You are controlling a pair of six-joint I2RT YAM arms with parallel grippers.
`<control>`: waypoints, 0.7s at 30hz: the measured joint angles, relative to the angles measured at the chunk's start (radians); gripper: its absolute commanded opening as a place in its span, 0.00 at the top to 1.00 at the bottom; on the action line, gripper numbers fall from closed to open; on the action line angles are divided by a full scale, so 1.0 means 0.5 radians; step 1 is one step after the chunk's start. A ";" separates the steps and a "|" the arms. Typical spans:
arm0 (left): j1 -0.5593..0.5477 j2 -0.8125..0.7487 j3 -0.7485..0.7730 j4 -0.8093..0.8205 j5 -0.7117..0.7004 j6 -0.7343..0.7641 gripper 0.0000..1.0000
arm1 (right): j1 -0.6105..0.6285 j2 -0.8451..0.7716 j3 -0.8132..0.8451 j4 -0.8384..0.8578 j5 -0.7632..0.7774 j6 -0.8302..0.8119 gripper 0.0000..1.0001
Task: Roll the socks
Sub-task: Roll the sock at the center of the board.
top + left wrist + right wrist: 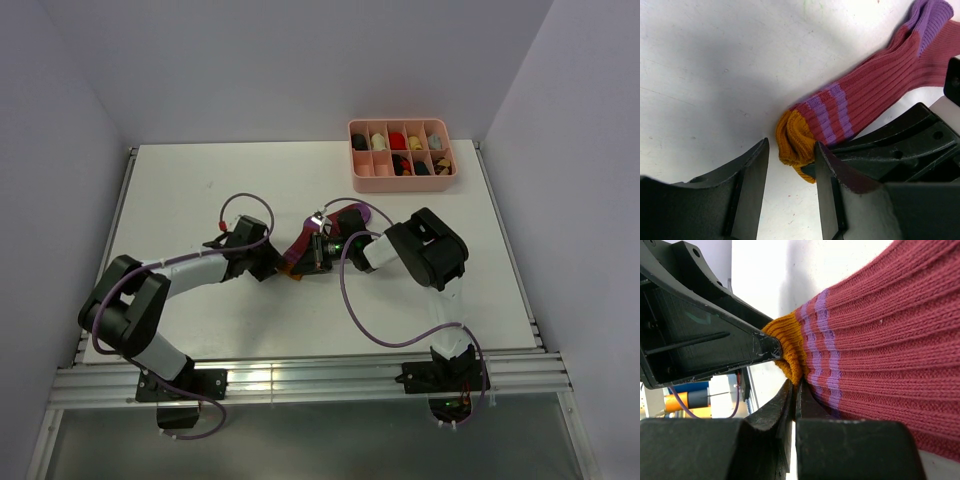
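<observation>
Your right gripper (796, 392) is clamped on the maroon sock (865, 95) mid-table, beside its orange cuff (789, 136). Your left gripper (791, 150) stands apart at that cuff. From above, both arms hide only part of it.

We see a ribbed maroon sock (875, 95) with purple stripes, a purple end and an orange cuff (792, 142); a pink tray (400, 184), a white table (200, 190), purple cables (346, 290).
</observation>
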 measured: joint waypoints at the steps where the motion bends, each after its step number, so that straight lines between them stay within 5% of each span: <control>1: 0.005 0.000 0.000 0.000 0.005 0.000 0.53 | 0.000 0.000 0.000 0.000 0.000 0.000 1.00; 21: 0.056 -0.001 0.023 0.024 0.101 -0.001 0.59 | 0.000 0.000 0.000 0.000 0.000 0.001 1.00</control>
